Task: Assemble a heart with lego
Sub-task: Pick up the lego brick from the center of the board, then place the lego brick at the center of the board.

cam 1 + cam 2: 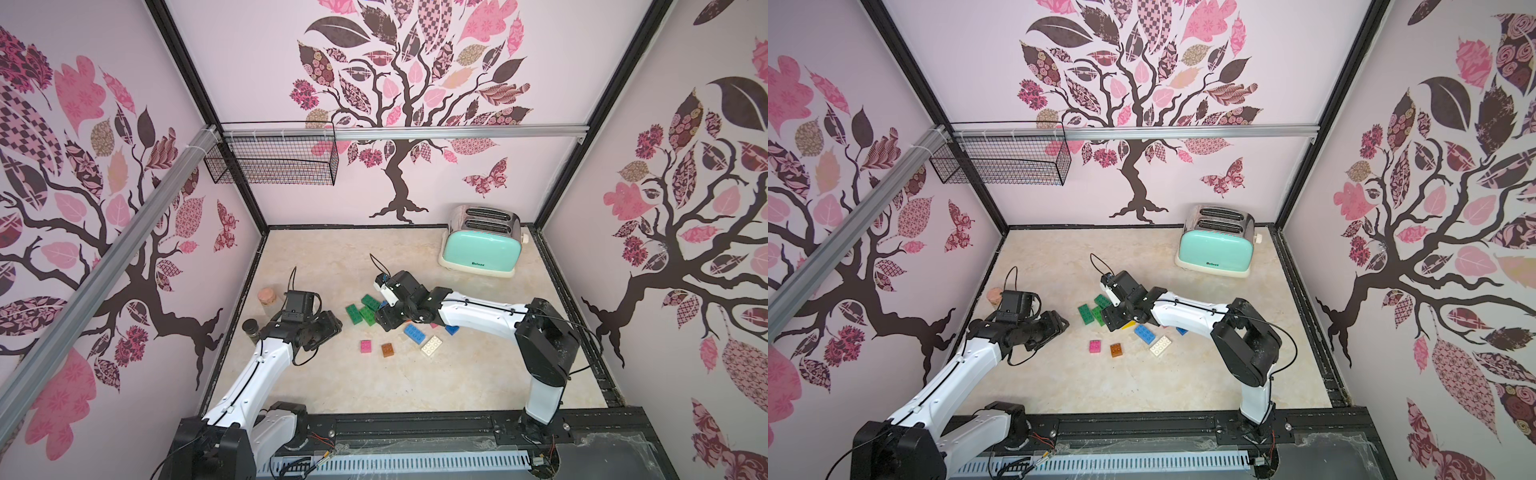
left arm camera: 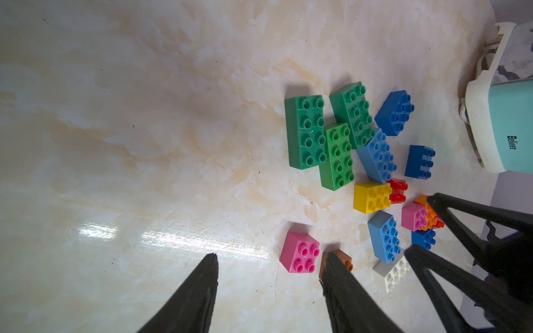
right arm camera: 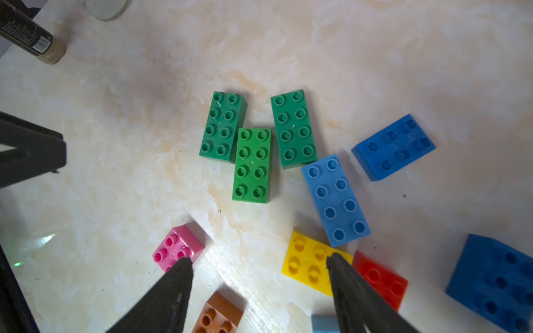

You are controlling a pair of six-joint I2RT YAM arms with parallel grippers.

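Lying scattered on the table (image 1: 332, 386), near-left of the toaster (image 1: 482, 249), is the lego (image 1: 368, 315): three green bricks (image 2: 307, 132), five blue (image 2: 377, 155), two pink (image 2: 300, 252), two red, one orange, one yellow (image 2: 372, 197), one brown (image 2: 342, 255), one white (image 2: 392, 271); the left gripper (image 2: 271, 255) and right gripper (image 3: 258, 257) are each hovering with fingers parted, holding nothing

White-shelled arms (image 1: 478, 316) with black joints, thin black cables and tapered black fingers (image 2: 196, 294).

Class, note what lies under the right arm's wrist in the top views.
Only bits of yellow, red, pink and dark-blue bricks peek out; the arm hides the rest of them.
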